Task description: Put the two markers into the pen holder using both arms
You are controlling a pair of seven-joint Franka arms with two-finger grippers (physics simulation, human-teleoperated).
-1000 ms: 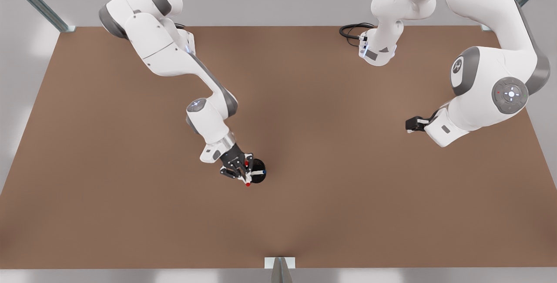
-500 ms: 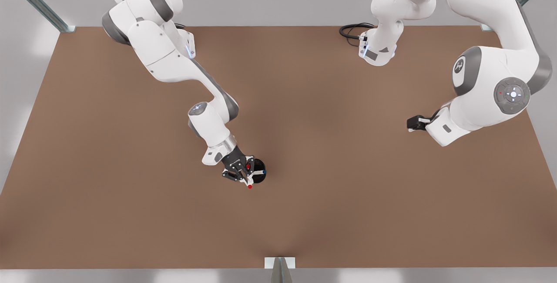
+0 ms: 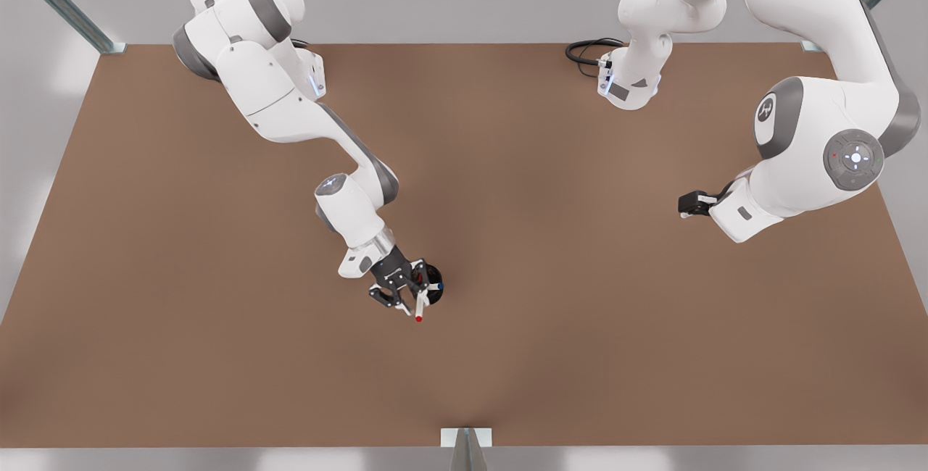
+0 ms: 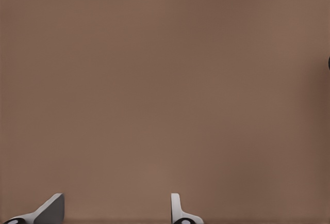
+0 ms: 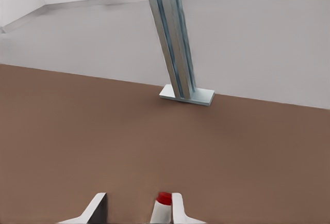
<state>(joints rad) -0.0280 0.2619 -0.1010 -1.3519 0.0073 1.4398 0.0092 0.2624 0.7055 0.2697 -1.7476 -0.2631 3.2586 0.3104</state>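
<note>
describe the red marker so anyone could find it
On the brown table, follow the arm on the front view's left down to the right claw beside the black pen holder. The red marker is the thin white pen there; its red tip sets it apart from the blue-capped marker at the holder.

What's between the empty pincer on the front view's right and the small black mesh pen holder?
Nothing: in the front view, just bare brown table separates the left pincer from the black mesh pen holder.
</note>
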